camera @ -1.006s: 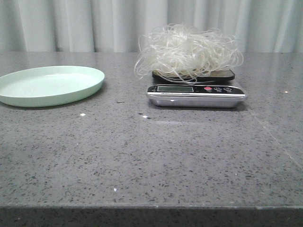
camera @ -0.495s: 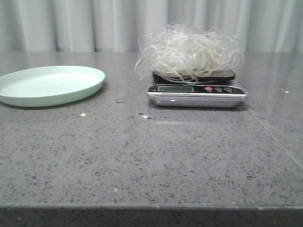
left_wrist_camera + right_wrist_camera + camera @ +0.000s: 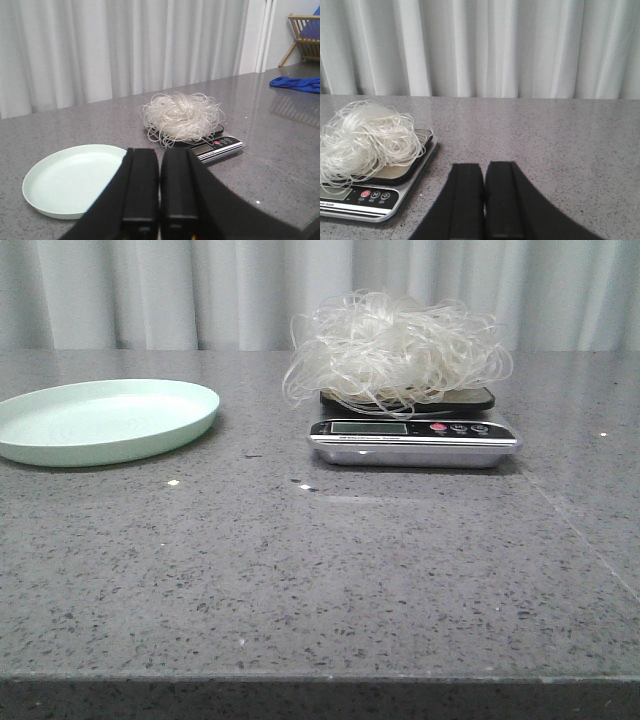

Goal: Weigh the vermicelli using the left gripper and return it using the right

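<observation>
The vermicelli (image 3: 395, 348), a fluffy tangle of whitish translucent strands, lies on the silver and black kitchen scale (image 3: 414, 436) at the back middle of the table. It also shows in the left wrist view (image 3: 182, 116) and the right wrist view (image 3: 365, 140). The pale mint-green plate (image 3: 105, 420) stands bare at the left. My left gripper (image 3: 160, 155) is shut and holds nothing, well back from the plate and scale. My right gripper (image 3: 484, 167) is shut and holds nothing, to the right of the scale (image 3: 367, 197). Neither gripper shows in the front view.
The grey speckled table (image 3: 320, 570) runs to a white curtain (image 3: 150, 290) at the back. In the left wrist view a blue cloth (image 3: 297, 84) lies at the far side and a wooden rack (image 3: 305, 35) stands behind it.
</observation>
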